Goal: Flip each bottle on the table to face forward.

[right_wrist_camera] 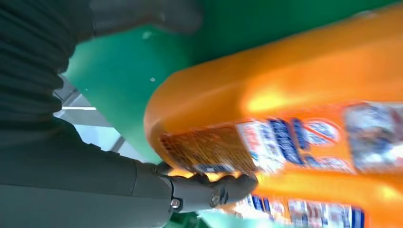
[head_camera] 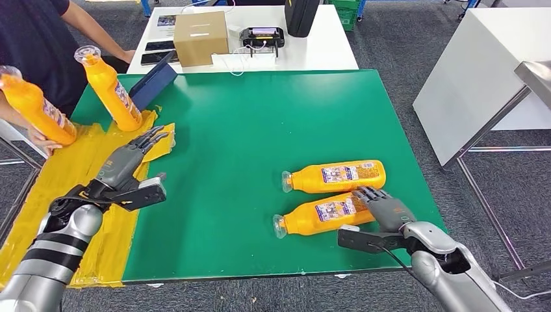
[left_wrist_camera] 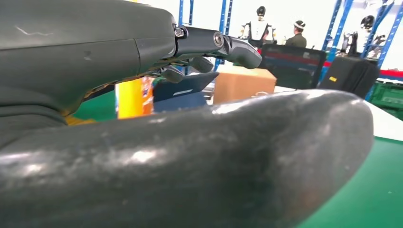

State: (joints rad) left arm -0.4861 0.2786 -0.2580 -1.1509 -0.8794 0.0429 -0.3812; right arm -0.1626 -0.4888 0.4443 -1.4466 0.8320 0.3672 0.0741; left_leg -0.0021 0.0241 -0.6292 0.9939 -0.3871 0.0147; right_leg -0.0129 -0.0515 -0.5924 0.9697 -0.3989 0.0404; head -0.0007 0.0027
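My right hand (head_camera: 383, 209): near the desk's front edge, fingers resting on the near bottle (head_camera: 321, 216); whether they clamp it, I cannot tell.
Right wrist view: my fingers (right_wrist_camera: 209, 190) touch its label.
My left hand (head_camera: 133, 162): fingers apart, holding nothing.

Silver banded arms, dark grey robot hand (head_camera: 133, 158)

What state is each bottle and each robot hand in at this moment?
Upright bottle: standing on yellow strip.
Person's bottle: held by a person, off the table.
Far bottle: lying on its side.
Near bottle: lying, right hand touching.
Left hand: open, empty.
Right hand: resting on near bottle's base end.
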